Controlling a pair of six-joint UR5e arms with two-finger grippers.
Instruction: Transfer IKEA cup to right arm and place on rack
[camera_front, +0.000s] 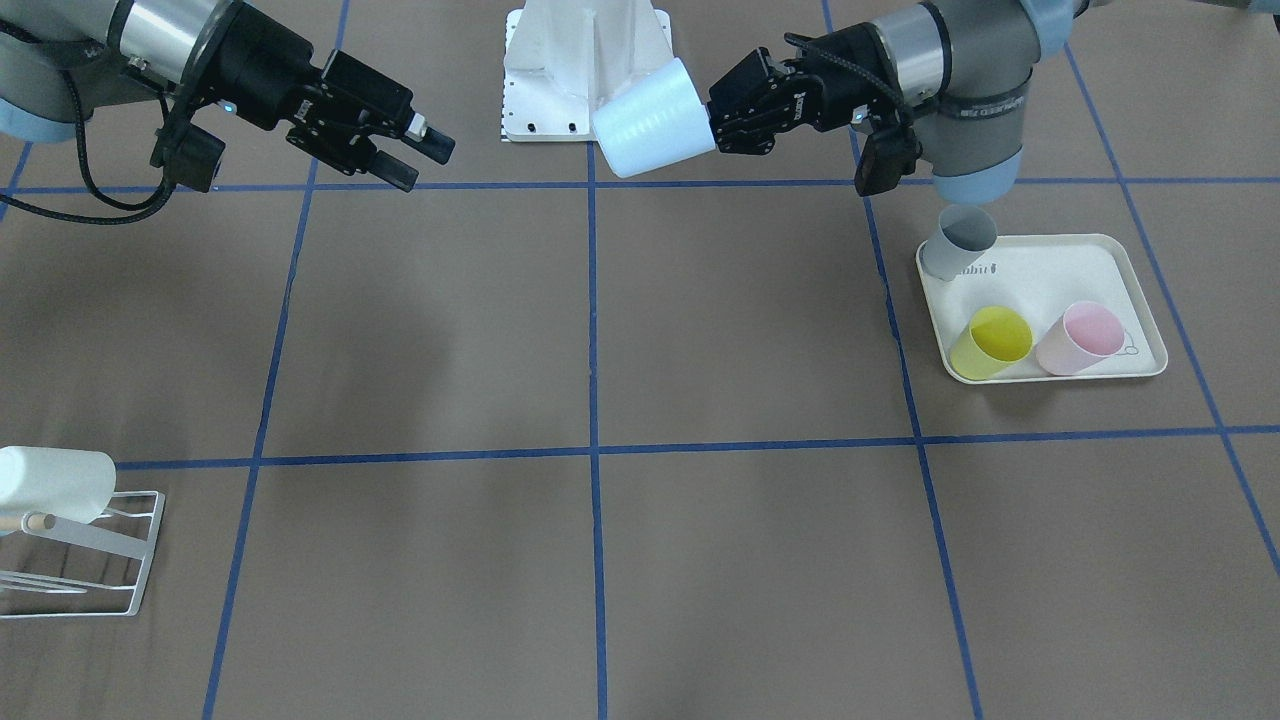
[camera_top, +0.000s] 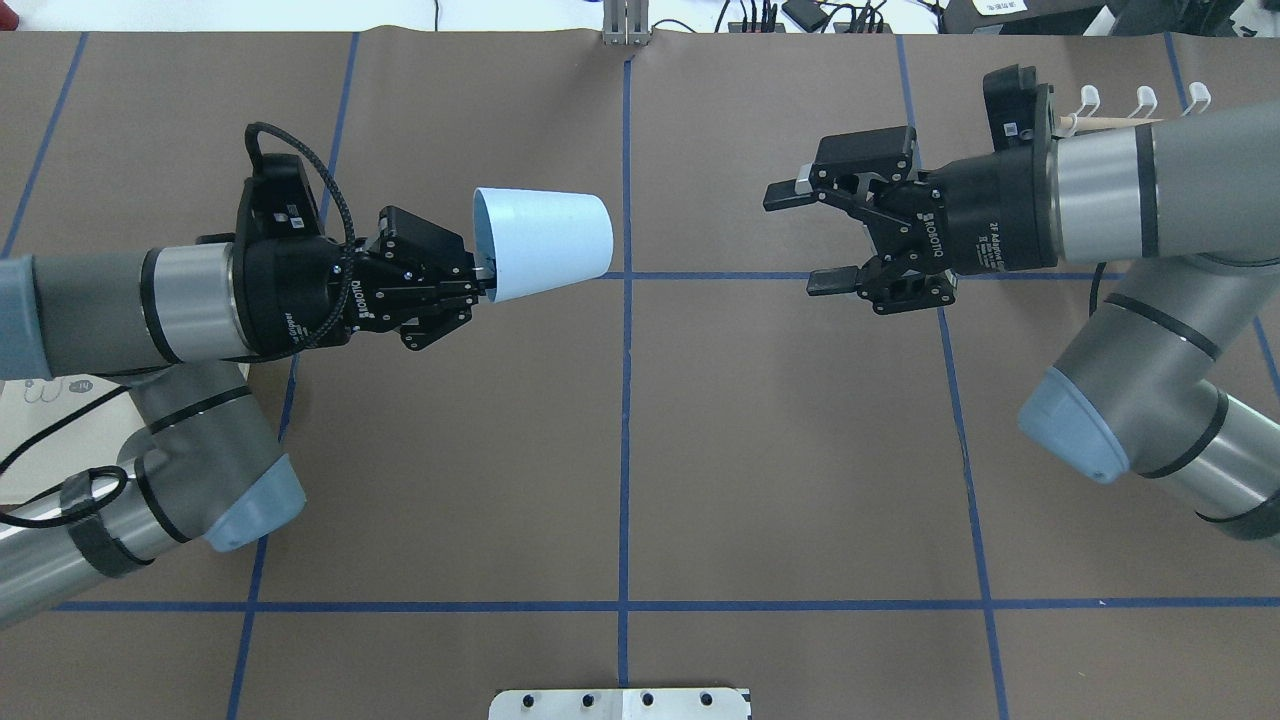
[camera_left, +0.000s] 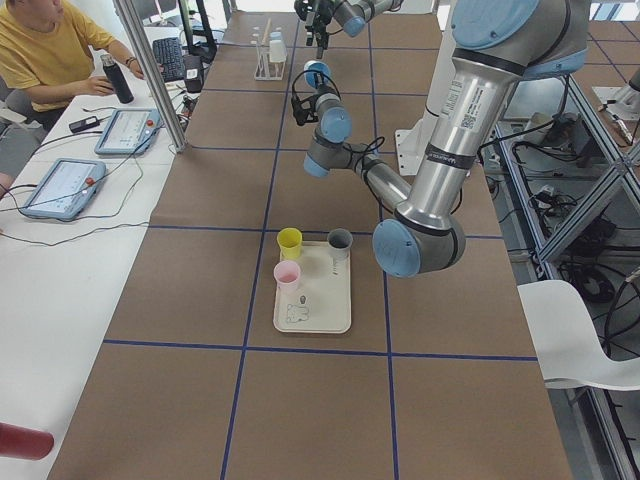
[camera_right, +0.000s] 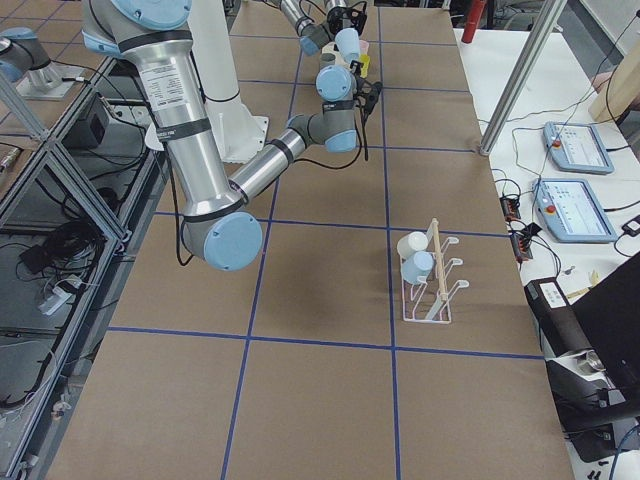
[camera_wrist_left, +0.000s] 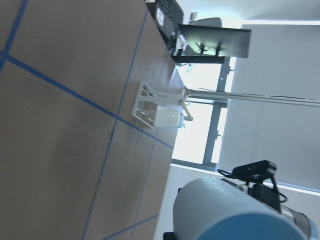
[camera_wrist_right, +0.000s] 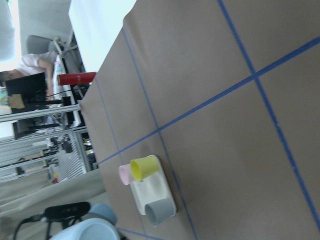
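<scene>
The table (camera_front: 750, 320) is covered in a matte brown sheet, divided into large squares by blue tape lines. A white mounting plate (camera_front: 585, 70) sits at the robot's side of it.

The left gripper (camera_top: 483, 277) has its jaws pinching the rim of the light blue cup (camera_top: 545, 243). It holds the cup on its side in the air above the table, just left of the middle tape line, with the closed base pointing at the right gripper (camera_top: 806, 237). That gripper's jaws are spread wide and face the cup, well apart from it.

The rack (camera_front: 135, 560) stands at the far edge on the robot's right, with a white cup (camera_front: 55, 483) hung on it. The right side view shows 2 pale cups there.

On the robot's left, a cream tray (camera_front: 1150, 300) carries 3 cups: grey (camera_front: 960, 242), yellow (camera_front: 992, 342) and pink (camera_front: 1082, 338).

Beyond the brown surface runs a white side table (camera_left: 60, 290) with 2 tablet-like control pendants (camera_left: 125, 130), cables and a black bottle (camera_left: 118, 80). A person in a yellow shirt (camera_left: 45, 50) sits at it. A red cylinder (camera_left: 25, 440) lies at its near end.

Aluminium framing and a white chair (camera_left: 580, 340) stand behind the robot. The left wrist view shows bright windows past the rack.
</scene>
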